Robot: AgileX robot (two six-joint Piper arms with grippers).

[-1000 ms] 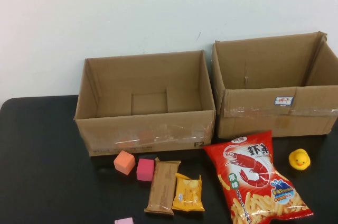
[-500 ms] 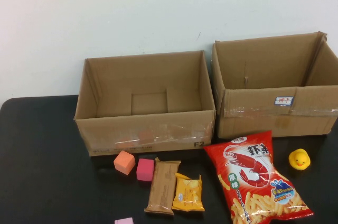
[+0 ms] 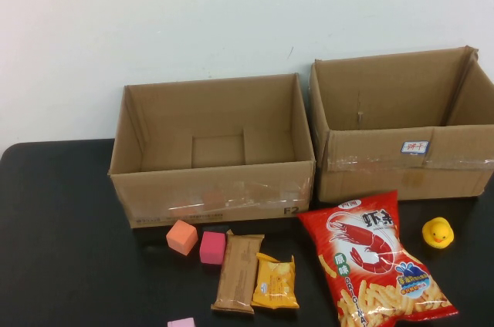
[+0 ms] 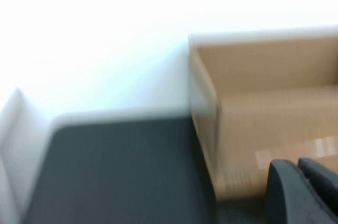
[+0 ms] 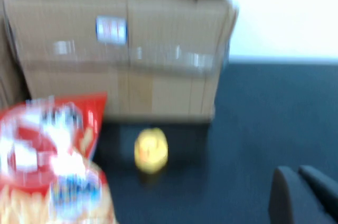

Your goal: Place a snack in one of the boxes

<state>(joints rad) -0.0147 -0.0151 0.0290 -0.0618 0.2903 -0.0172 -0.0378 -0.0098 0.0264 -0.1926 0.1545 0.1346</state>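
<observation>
Nothing has shifted between the earlier high views and now: boxes, packets and toys lie exactly as before, and neither of my arms has entered the high view.

My left gripper (image 4: 297,167) is clenched on nothing, fingers pressed together, well above the dark table (image 3: 62,250). Just ahead of it stands the near corner of the left box (image 4: 264,108). My right gripper (image 5: 297,175) is likewise clenched and empty. Ahead of it sits the yellow rubber duck (image 5: 151,150), beyond that the sticker-marked right box (image 5: 121,55), and off to the duck's left the red shrimp-chip bag (image 5: 50,166).

Judgement: both claws are still back from the work, but already moving.

Placement reasoning: the two boxes stand open-topped side by side against the wall, flaps folded away, so anything can be dropped in from above. The goods are strewn in front of them, within reach of either arm.

Count:
- boxes, 2: left box (image 3: 212,192), right box (image 3: 401,165); I see nothing inside either
- snacks, 3: shrimp-chip bag (image 3: 374,261), brown wrapped bar (image 3: 238,273), small yellow packet (image 3: 276,282)
- foam cubes, 3: orange (image 3: 182,237), magenta (image 3: 212,247), pink (image 3: 181,322) at the frame's edge
- duck, 1 (image 3: 438,232)
</observation>
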